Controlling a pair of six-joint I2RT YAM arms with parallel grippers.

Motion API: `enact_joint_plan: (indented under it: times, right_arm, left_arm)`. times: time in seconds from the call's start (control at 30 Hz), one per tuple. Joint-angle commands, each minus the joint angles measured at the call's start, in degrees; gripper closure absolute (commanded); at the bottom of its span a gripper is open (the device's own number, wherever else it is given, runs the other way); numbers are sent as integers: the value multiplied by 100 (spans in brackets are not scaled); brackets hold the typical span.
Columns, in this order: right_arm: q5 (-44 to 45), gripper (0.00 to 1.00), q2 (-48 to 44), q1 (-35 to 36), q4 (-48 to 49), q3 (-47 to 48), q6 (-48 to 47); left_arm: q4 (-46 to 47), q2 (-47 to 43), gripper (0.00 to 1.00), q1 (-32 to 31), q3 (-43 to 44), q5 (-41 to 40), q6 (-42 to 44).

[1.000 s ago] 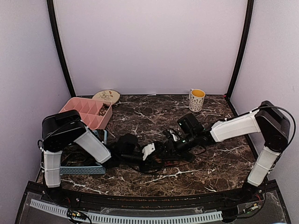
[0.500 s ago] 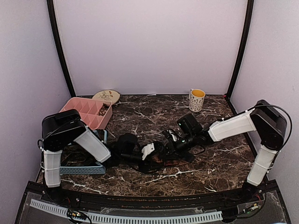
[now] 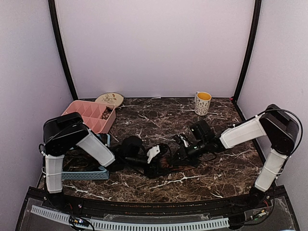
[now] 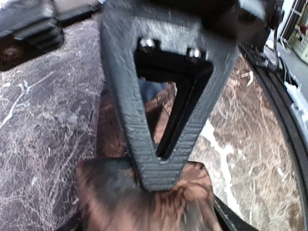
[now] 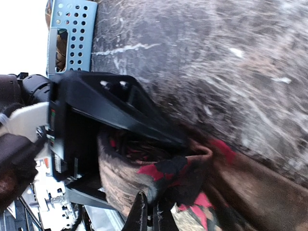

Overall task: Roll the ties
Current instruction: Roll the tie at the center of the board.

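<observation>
One tie (image 5: 144, 178), long axis left-right; we see right gripper (image 5: 150, 211) clamped on its fabric; left gripper (image 3: 159, 161) touching its coiled left end, spread unclear.

Nothing anywhere carries a text, label or number that can be read.
</observation>
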Motion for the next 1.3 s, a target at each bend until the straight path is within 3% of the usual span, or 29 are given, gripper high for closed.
enact_joint_plan:
  times: [0.0, 0.33, 0.6, 0.73, 0.87, 0.97, 1.1, 1.27]
  right_arm:
    - [627, 100, 55, -135, -845, -441, -221]
    - [1019, 100, -30, -317, -1145, -652, -425]
    - [984, 100, 290, -315, -1035, -489, -370]
    - [937, 100, 256, -307, -969, -497, -321]
    - [757, 100, 97, -311, -942, -491, -307]
    - [623, 89, -284, -346, -889, -509, -276]
    - [307, 75, -800, -433, -336, -636, 65]
    - [319, 78, -698, -429, -112, -587, 185]
  left_arm:
    - [537, 55, 27, -31, -48, 92, -393]
    - [1065, 452, 22, -156, 208, -20, -726]
    - [1068, 595, 24, -183, 452, 93, -727]
    - [1109, 843, 34, -184, 653, 174, -861]
    - [964, 820, 54, -163, 502, 91, -694]
    - [759, 647, 69, -85, 225, 149, -528]
    - [521, 483, 75, -61, 1, 218, -275]
    - [492, 479, 75, -61, -25, 283, -226]
